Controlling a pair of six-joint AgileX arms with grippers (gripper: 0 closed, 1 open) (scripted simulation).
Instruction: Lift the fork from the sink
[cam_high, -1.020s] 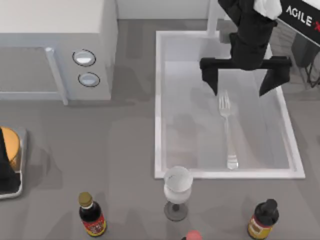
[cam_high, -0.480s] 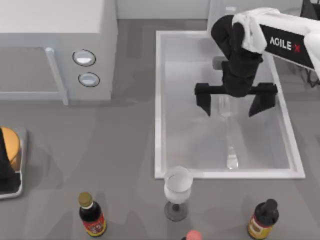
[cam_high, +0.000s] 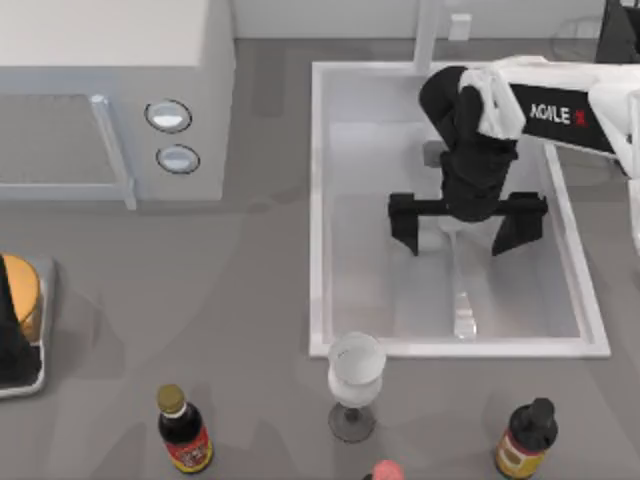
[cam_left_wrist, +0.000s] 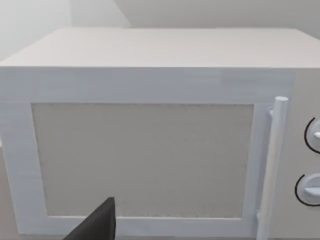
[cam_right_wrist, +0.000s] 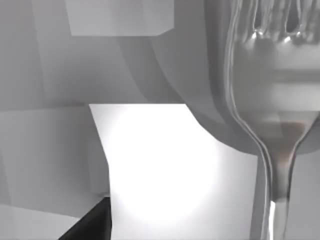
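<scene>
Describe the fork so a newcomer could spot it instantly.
Find the white sink right of the microwave. On its floor, under the open right gripper, lies the fork, handle pointing toward the wine glass. It is the only slim silvery utensil.

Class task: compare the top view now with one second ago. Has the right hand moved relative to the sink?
Yes. The right hand moved from near the sink faucet end down over the fork tines, fingers open.

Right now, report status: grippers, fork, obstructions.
Right gripper open, low over the slim silvery metal fork in the white rectangular sink. Left arm parked facing white microwave. Nothing blocking the fork.
</scene>
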